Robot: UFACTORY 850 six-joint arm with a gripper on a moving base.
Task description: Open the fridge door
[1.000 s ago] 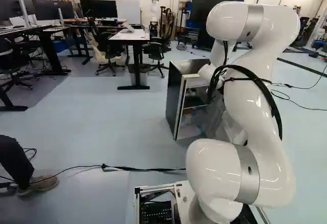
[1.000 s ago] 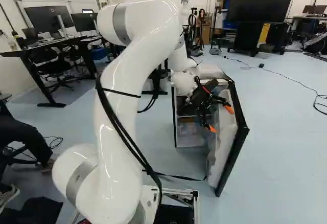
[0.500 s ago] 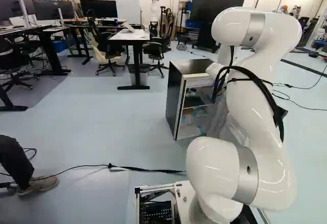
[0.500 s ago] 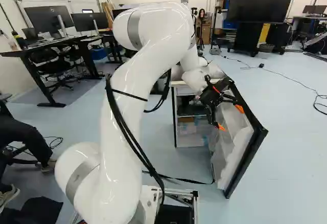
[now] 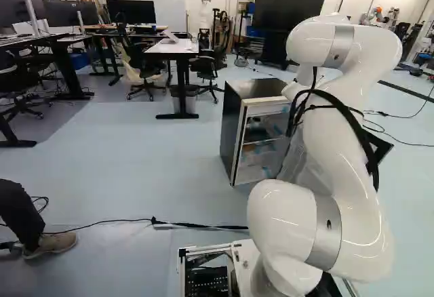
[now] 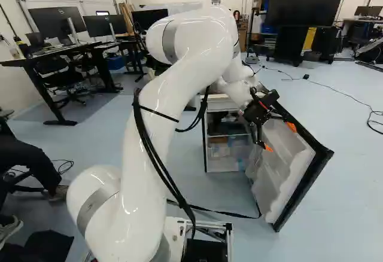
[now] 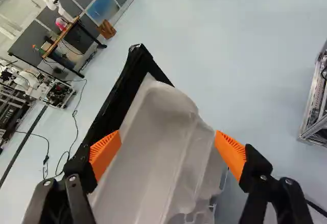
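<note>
The gripper (image 6: 279,137) stands at the inner side of the fridge door (image 6: 288,193), which is swung wide open, its pale shelved liner facing the arm. The black fridge body (image 5: 231,124) shows its shelves (image 6: 227,136) with clear bins inside. In the wrist view the gripper (image 7: 168,136) is open, its orange fingertips far apart. One lies over the door's black edge (image 7: 120,98), the other beside the pale liner (image 7: 158,147); I cannot tell whether either presses on it. My arm hides the gripper in the left base view and covers much of the door there.
A dark strap (image 6: 224,212) runs over the floor before the fridge. A white table (image 5: 173,47) and chairs stand behind to the left. A metal frame (image 7: 316,101) lies beyond the liner-side finger in the wrist view. Another robot (image 7: 30,83) stands far off.
The door has swung further outward, to the right in the right base view, with the gripper moving along its inner side. The strap has shifted right too. The base has not moved.
</note>
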